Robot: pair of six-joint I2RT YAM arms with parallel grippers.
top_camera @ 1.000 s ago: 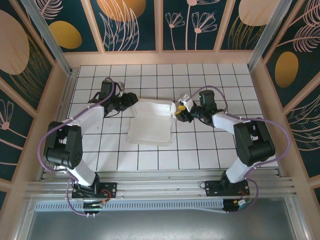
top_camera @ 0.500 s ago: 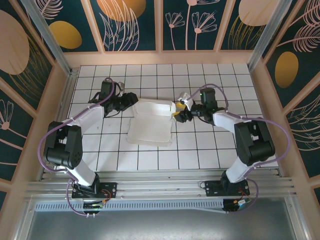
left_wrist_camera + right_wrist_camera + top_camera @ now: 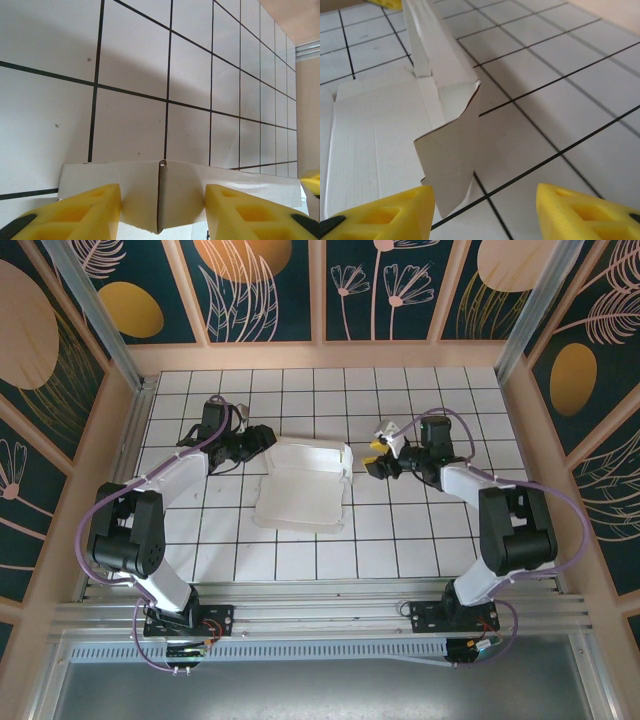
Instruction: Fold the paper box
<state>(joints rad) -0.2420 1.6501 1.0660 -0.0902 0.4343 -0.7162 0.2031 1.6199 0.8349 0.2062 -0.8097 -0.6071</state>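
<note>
- paper box (image 3: 300, 483) is the landmark here; right gripper (image 3: 375, 457) hangs just off its right edge, jaws spread, holding nothing.
- straight ahead of those jaws stands the box's upright right flap (image 3: 447, 150), apart from both yellow fingers (image 3: 385, 212).
- left gripper (image 3: 264, 437) sits at the box's far-left corner, jaws parted, the raised wall (image 3: 165, 192) standing across the gap, not pinched.
- box lies on the table (image 3: 400, 530) between the arms, its longer run seemingly near to far.
- judgement: the left arm is nearer; the right must travel leftward to reach the flap.
</note>
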